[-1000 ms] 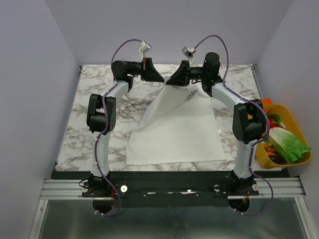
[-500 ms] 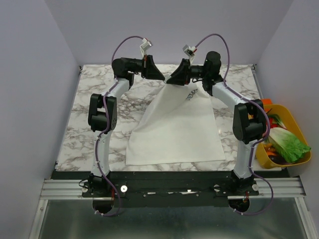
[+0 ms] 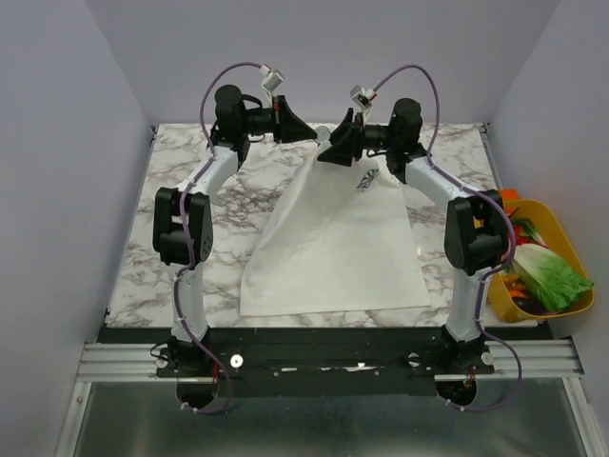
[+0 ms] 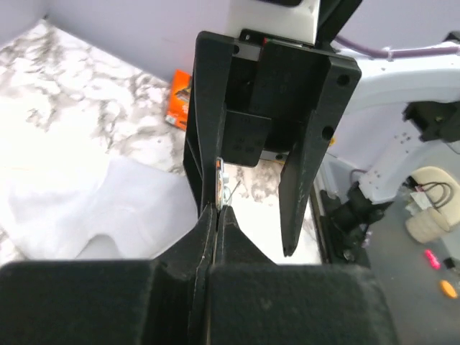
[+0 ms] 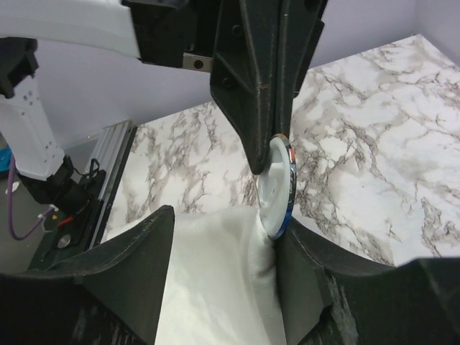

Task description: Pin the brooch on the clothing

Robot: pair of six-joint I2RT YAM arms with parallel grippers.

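The table has a white marble-pattern top with grey veins. Plain lavender walls stand close at its far, left and right edges. Along the near edge runs an aluminium rail, and below it lies a dull grey surface. The light is soft and even, without hard shadows.

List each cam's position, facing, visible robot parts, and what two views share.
Top external: above and behind the bases, looking down at the white T-shirt on the marble table; both arms show.
Left wrist: on the left arm, looking along its shut left gripper towards the open right gripper.
Right wrist: on the right arm, looking past its own spread fingers at the left gripper pinching the small round white-backed brooch.
Shared: both wrist views show the opposite gripper and the T-shirt.
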